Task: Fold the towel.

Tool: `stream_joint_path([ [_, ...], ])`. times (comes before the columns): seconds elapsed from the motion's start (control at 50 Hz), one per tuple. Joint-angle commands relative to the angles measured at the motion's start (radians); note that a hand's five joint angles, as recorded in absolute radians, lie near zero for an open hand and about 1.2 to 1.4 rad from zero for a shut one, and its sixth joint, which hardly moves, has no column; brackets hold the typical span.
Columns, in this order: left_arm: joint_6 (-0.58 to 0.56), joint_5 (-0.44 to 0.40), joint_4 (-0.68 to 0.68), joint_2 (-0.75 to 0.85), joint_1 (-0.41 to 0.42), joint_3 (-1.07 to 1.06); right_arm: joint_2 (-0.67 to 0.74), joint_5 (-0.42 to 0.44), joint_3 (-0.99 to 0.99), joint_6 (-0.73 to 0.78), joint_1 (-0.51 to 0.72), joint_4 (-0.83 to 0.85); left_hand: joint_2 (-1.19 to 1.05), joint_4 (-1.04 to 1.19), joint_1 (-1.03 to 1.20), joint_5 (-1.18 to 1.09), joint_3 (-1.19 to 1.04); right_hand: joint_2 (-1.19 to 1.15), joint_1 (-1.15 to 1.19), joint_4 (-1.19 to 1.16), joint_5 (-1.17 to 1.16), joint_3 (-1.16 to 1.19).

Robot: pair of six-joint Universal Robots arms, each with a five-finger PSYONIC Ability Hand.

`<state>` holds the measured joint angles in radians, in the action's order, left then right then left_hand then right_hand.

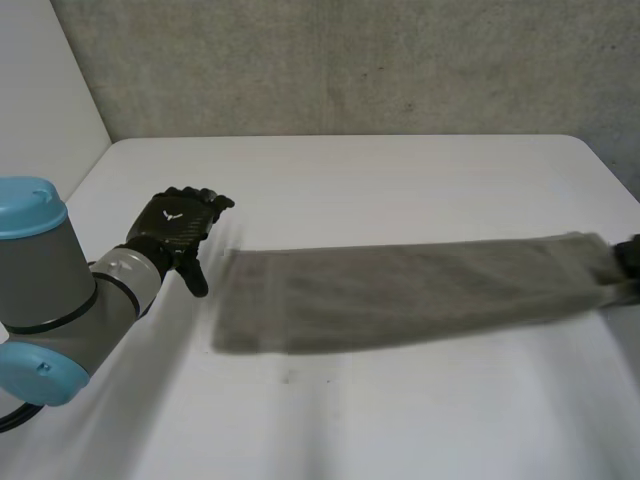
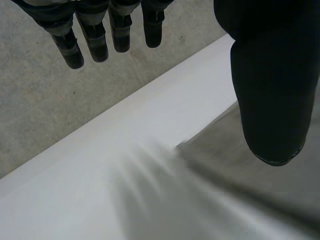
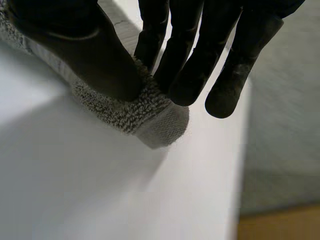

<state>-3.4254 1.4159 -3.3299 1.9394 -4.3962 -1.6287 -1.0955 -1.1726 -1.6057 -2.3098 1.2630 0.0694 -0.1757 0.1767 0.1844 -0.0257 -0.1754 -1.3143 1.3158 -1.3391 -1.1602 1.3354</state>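
A grey towel (image 1: 400, 295) lies as a long narrow strip across the white table (image 1: 350, 180), running from the middle left to the right edge. My left hand (image 1: 175, 228) hovers just beyond the strip's left end, open, with straight fingers (image 2: 95, 35) and the thumb (image 2: 272, 90) spread above the towel's corner (image 2: 215, 155). My right hand (image 1: 628, 258) is at the strip's right end. There its thumb (image 3: 75, 50) and fingers (image 3: 185, 60) pinch the end of the towel (image 3: 150, 115) right beside the table's edge.
A grey wall (image 1: 350, 60) runs behind the table's far edge. Bare tabletop (image 1: 350, 420) lies in front of the towel. Past the table's right edge (image 3: 242, 150) the floor (image 3: 280, 150) lies below.
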Motion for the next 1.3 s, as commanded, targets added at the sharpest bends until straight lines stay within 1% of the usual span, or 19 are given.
stream_joint_path([
  [0.02,0.0,0.001,0.001,-0.002,0.0,-0.01,-0.075,-0.028,0.079,0.147,-0.116,-0.072,-0.014,0.013,0.006,0.01,-0.015,-0.082,0.08,-0.057,-0.062,0.061],
  [0.12,0.0,0.003,0.001,-0.013,0.001,-0.013,-0.086,-0.044,0.17,0.096,-0.007,-0.157,-0.014,0.013,0.006,0.01,-0.015,-0.082,0.08,-0.057,-0.062,0.061],
  [0.16,0.002,0.003,0.001,-0.023,0.001,-0.013,-0.098,-0.059,0.223,0.014,0.135,-0.169,-0.014,0.013,0.006,0.01,-0.015,-0.082,0.08,-0.057,-0.062,0.061],
  [0.22,0.002,0.005,0.001,-0.033,0.001,-0.013,-0.099,-0.065,0.242,-0.022,0.211,-0.169,-0.017,0.016,0.009,0.007,-0.018,-0.082,0.08,-0.057,-0.062,0.061],
  [0.26,0.003,0.005,0.001,-0.046,0.001,-0.014,-0.093,-0.087,0.266,-0.054,0.387,-0.165,-0.017,0.016,0.009,0.007,-0.018,-0.082,0.08,-0.057,-0.062,0.061],
  [0.28,0.003,0.005,0.001,-0.047,0.001,-0.014,-0.093,-0.087,0.267,-0.054,0.388,-0.164,-0.017,0.016,0.009,0.007,-0.018,-0.082,0.08,-0.057,-0.062,0.061],
  [0.32,0.009,0.006,0.001,-0.053,0.001,-0.017,-0.066,-0.116,0.289,-0.053,0.592,-0.137,-0.017,0.016,0.009,0.007,-0.018,-0.082,0.08,-0.057,-0.062,0.061],
  [0.34,0.009,0.006,0.001,-0.053,0.001,-0.017,-0.066,-0.116,0.29,-0.053,0.593,-0.137,-0.017,0.016,0.009,0.007,-0.018,-0.082,0.08,-0.057,-0.062,0.061],
  [0.38,0.024,0.005,0.001,-0.054,0.001,-0.017,-0.015,-0.143,0.299,-0.051,0.767,-0.097,-0.017,0.016,0.009,0.007,-0.018,-0.082,0.08,-0.057,-0.062,0.061],
  [0.44,0.037,0.005,0.001,-0.054,0.001,-0.017,0.043,-0.15,0.302,-0.04,0.901,-0.065,-0.02,0.019,0.011,0.004,-0.021,-0.082,0.08,-0.057,-0.062,0.061],
  [0.62,0.04,0.003,0.001,-0.056,0.007,-0.023,0.224,-0.165,0.316,0.065,1.081,-0.059,-0.02,0.019,0.011,0.004,-0.021,-0.082,0.08,-0.057,-0.062,0.061],
  [0.74,0.04,0.001,0.001,-0.056,0.011,-0.017,0.215,-0.206,0.314,0.084,1.081,-0.059,-0.02,0.019,0.011,0.004,-0.021,-0.082,0.08,-0.057,-0.062,0.061],
  [0.76,0.04,0.003,0.001,-0.056,0.014,-0.011,0.192,-0.217,0.306,0.072,1.075,-0.05,-0.02,0.019,0.011,0.004,-0.021,0.208,-0.209,0.232,0.228,-0.229],
  [0.78,0.038,0.003,0.001,-0.056,0.018,-0.007,0.154,-0.22,0.294,0.057,1.073,-0.037,-0.02,0.019,0.011,0.004,-0.021,0.783,-0.785,0.808,0.804,-0.804],
  [0.8,0.038,0.003,0.001,-0.056,0.018,-0.007,0.154,-0.22,0.294,0.056,1.073,-0.037,-0.02,0.019,0.011,0.004,-0.021,0.789,-0.79,0.814,0.809,-0.81],
  [0.82,0.04,0.002,0.001,-0.056,0.021,0.0,0.117,-0.223,0.279,0.026,1.066,-0.02,-0.02,0.019,0.011,0.004,-0.021,1.14,-1.141,1.165,1.16,-1.161],
  [1.04,0.04,0.005,0.0,-0.054,0.067,0.015,-0.099,-0.208,0.034,-0.213,0.793,0.007,-0.02,0.019,0.011,0.004,-0.021,1.14,-1.141,1.165,1.16,-1.161],
  [1.22,0.038,0.005,-0.002,-0.047,0.084,0.013,-0.124,-0.171,-0.16,-0.214,0.556,0.003,-0.02,0.019,0.011,0.004,-0.021,1.14,-1.141,1.165,1.16,-1.161],
  [1.3,0.038,0.005,-0.019,-0.04,0.087,0.013,-0.124,-0.107,-0.233,-0.171,0.463,0.007,-0.02,0.019,0.011,0.004,-0.021,0.983,-0.985,1.008,1.004,-1.004],
])
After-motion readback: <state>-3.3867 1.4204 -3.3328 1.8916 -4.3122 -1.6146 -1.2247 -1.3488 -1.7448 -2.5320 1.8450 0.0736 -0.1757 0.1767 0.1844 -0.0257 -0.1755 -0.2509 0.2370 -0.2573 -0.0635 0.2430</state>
